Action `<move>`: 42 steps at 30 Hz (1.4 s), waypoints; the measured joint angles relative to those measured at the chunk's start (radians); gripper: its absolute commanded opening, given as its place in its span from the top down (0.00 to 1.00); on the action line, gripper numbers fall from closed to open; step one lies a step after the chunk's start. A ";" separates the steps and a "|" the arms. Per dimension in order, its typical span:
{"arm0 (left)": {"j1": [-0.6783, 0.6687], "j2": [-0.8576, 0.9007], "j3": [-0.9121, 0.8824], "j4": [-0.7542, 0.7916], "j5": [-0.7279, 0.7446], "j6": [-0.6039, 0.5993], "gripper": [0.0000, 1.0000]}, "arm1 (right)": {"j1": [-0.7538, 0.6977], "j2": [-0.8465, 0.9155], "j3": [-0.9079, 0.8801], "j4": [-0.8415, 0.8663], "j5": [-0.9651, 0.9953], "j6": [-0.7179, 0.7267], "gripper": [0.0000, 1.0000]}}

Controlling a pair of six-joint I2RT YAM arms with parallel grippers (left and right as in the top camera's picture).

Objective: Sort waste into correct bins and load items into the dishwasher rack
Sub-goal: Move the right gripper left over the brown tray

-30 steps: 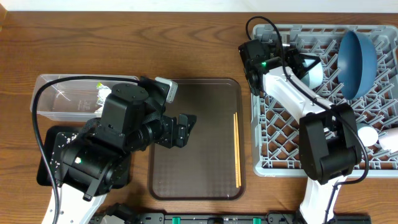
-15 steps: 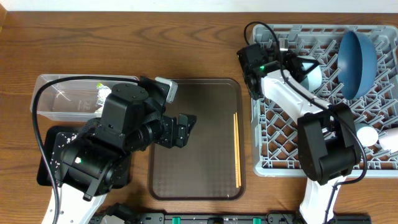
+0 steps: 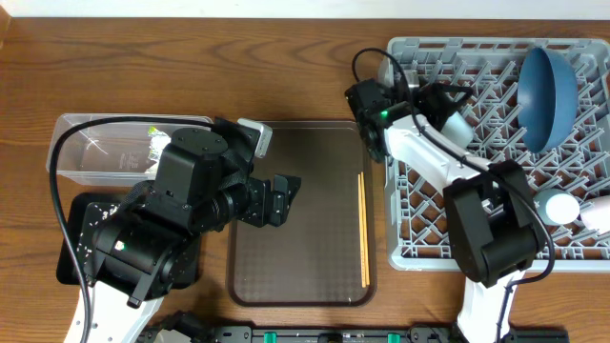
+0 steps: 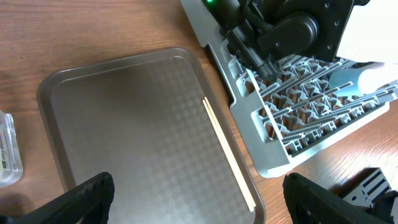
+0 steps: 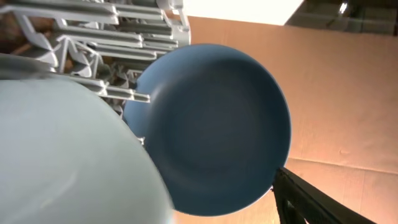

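My right gripper is inside the grey dishwasher rack, at its back left. The jaws stand open beside the light-blue cup. In the right wrist view that cup fills the left side, and one black finger stays well clear of it. The blue plate stands upright at the rack's back. A pinkish-white cup lies in the rack at the right. The chopsticks lie on the brown serving tray. My left gripper hangs open and empty over that tray.
A clear tub at the left holds crumpled paper and a green-yellow wrapper. The black tray in front of it is mostly hidden under my left arm. The rack's wall runs close along the brown tray's right rim.
My right gripper has opened from shut and its wrist has drawn back to the left. The light-blue cup now sits a little further left in the rack. The left arm has not moved.
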 measured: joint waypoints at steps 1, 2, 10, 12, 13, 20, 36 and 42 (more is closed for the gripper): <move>0.000 0.000 0.000 0.000 0.000 0.000 0.12 | 0.006 0.000 0.000 0.000 -0.001 -0.002 0.26; 0.000 0.000 0.000 0.000 0.000 0.000 0.12 | 0.009 0.000 0.000 0.000 -0.002 -0.004 0.26; 0.000 0.000 0.000 -0.004 0.000 0.000 0.12 | 0.015 0.000 0.000 0.000 -0.004 -0.015 0.23; 0.000 0.000 0.000 -0.004 0.000 0.000 0.12 | 0.020 0.000 0.000 0.001 -0.004 -0.015 0.22; 0.000 0.000 0.000 -0.004 0.000 0.000 0.12 | 0.026 0.000 0.000 0.002 -0.004 -0.016 0.22; 0.000 0.000 0.000 -0.004 0.000 0.000 0.12 | 0.080 0.000 0.000 0.024 -0.034 -0.023 0.21; 0.000 -0.006 0.000 -0.008 0.000 0.000 0.12 | 0.214 -0.014 0.166 -0.107 -0.311 0.085 0.15; 0.000 -0.116 0.000 0.001 -0.029 0.023 0.12 | 0.216 -0.015 0.297 -0.355 -0.584 0.277 0.18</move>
